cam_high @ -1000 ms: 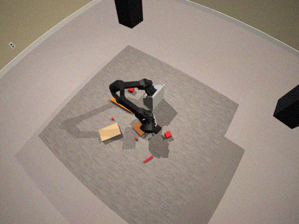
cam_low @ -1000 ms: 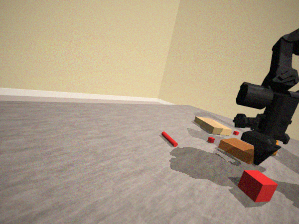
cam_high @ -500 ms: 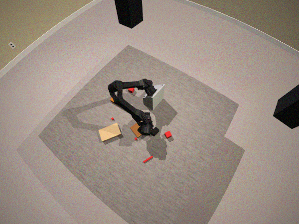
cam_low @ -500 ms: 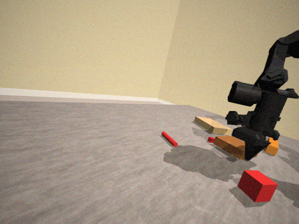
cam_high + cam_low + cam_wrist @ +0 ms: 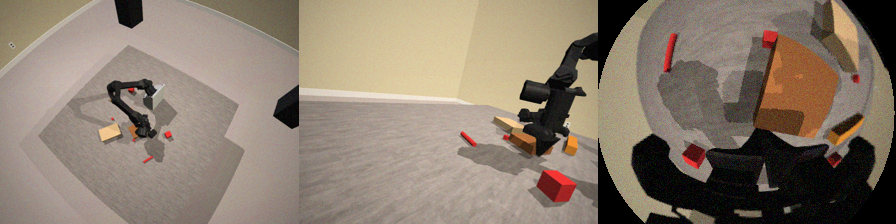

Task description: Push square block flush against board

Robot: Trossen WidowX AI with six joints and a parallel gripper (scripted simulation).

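Observation:
The brown square block (image 5: 132,129) (image 5: 522,140) (image 5: 803,80) lies flat on the floor, partly under the arm in the top view. The pale wooden board (image 5: 109,132) (image 5: 508,123) (image 5: 848,35) lies flat beyond it, turned at a different angle. A strip of floor shows between them in the top view and the wrist view. My gripper (image 5: 538,154) (image 5: 759,128) is shut and empty, its tips low at the block's near edge, on the side away from the board. Whether the tips touch the block is unclear. In the top view the tips are hidden.
A small red cube (image 5: 133,140) (image 5: 506,137) (image 5: 770,39) sits at the block's corner. Another (image 5: 112,118) (image 5: 856,78) is near the board. An orange bar (image 5: 571,145) (image 5: 848,129), a larger red cube (image 5: 168,134) (image 5: 556,185) and a red stick (image 5: 148,159) (image 5: 468,139) lie around.

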